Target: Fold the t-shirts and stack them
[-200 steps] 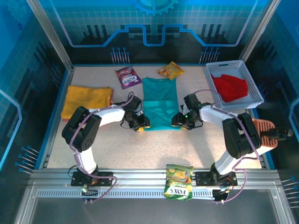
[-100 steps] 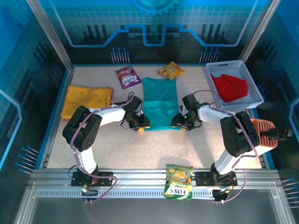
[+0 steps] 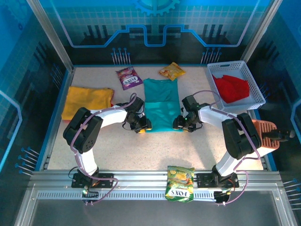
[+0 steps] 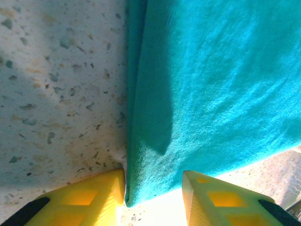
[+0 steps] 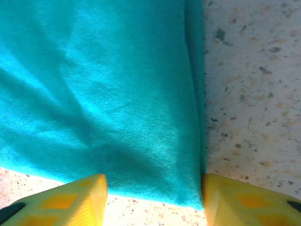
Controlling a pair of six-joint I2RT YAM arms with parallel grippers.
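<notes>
The teal cloth t-shirt (image 3: 161,104) lay part-folded at centre, left gripper (image 3: 143,126) and right gripper (image 3: 178,125) straddling its lower corners, jaws apart; yellow-orange cloth t-shirt (image 3: 88,99) lay folded on a red one, another red cloth t-shirt (image 3: 231,88) lay unstacked

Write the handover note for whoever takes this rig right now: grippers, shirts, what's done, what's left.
Left gripper: jaws open, straddling the near-left corner of the teal shirt.
Right gripper: jaws open around its near-right corner.
Yellow-orange shirt lies at the left of the table, red shirt bunched in the basket.
Done: teal shirt lies as a narrow strip, seemingly folded lengthwise.
Left: fold it across, handle the red one in the basket, stack all.
</notes>
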